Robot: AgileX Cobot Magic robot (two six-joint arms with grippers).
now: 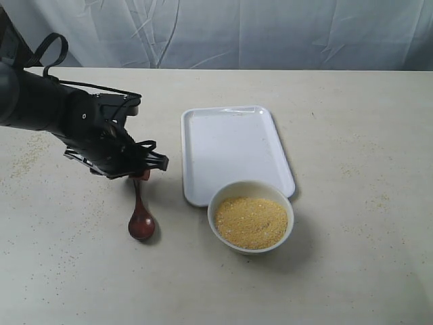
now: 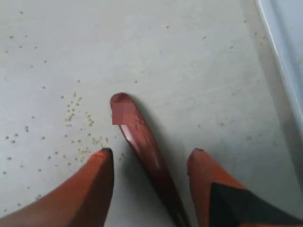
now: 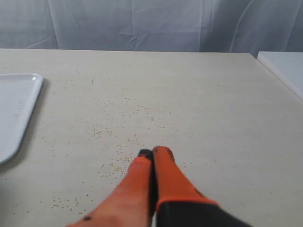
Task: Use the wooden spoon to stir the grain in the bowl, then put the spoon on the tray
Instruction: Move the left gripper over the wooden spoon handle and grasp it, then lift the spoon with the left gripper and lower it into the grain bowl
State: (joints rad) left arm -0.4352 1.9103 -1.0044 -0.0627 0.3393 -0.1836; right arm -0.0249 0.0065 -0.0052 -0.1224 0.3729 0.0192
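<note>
No readable text, label, brand, number or sign in any of the three views. Only a small pixelated square on the wooden spoon (image 2: 144,153) in the left wrist view, with nothing legible in it.

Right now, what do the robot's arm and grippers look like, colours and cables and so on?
The left arm is black with rounded glossy links and thin black cables looped along it. The left gripper and right gripper both have tapering orange fingers with darker tips and black sections behind.
</note>
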